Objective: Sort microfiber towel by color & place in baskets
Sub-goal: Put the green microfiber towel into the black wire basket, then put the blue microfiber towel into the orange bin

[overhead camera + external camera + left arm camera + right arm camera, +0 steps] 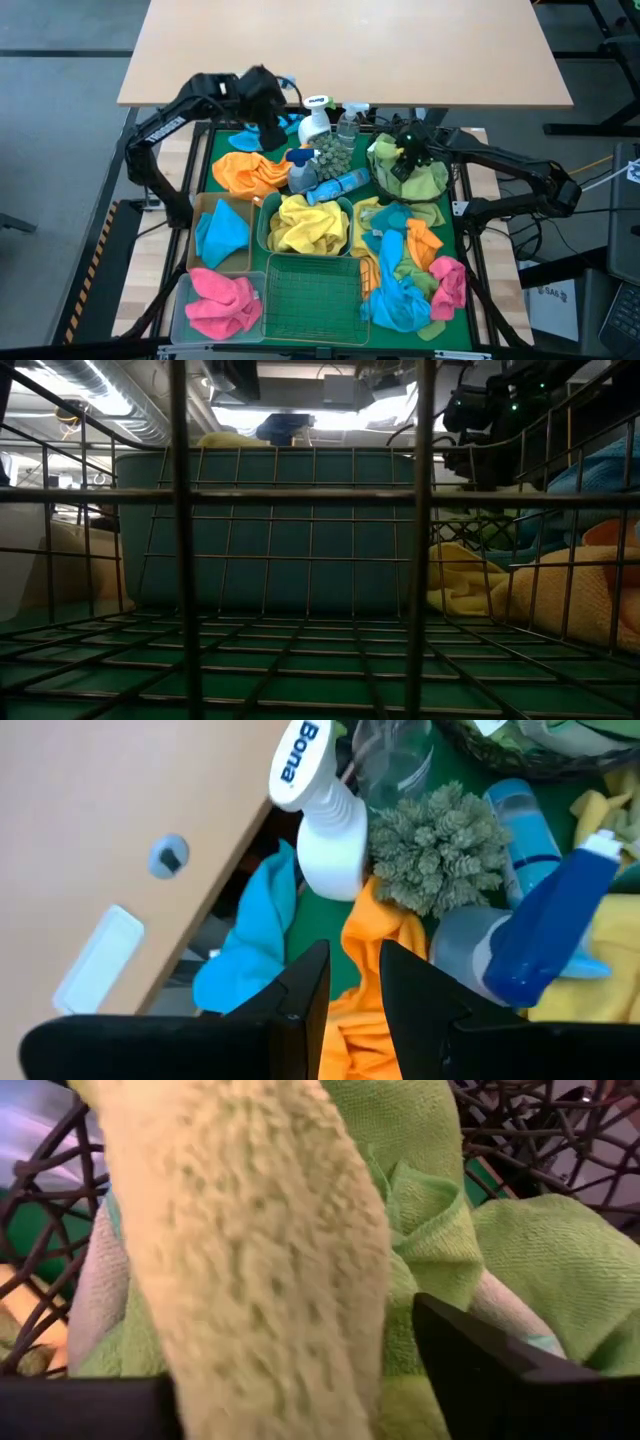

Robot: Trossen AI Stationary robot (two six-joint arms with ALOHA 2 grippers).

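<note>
Nubby green cloth towels (pixel 440 1240) fill a black wire-mesh basket (pixel 40 1210).

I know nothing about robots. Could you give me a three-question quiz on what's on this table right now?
1. True or false: the green wire basket holds towels.
2. Which colour of towels fills the teal tub? A pink, B yellow, C blue.
3. Over which container does the right gripper hang?

Key:
1. False; it shows no towels.
2. B, the yellow towels.
3. The black mesh basket, above the green towels; the left gripper hangs over the orange towel.
</note>
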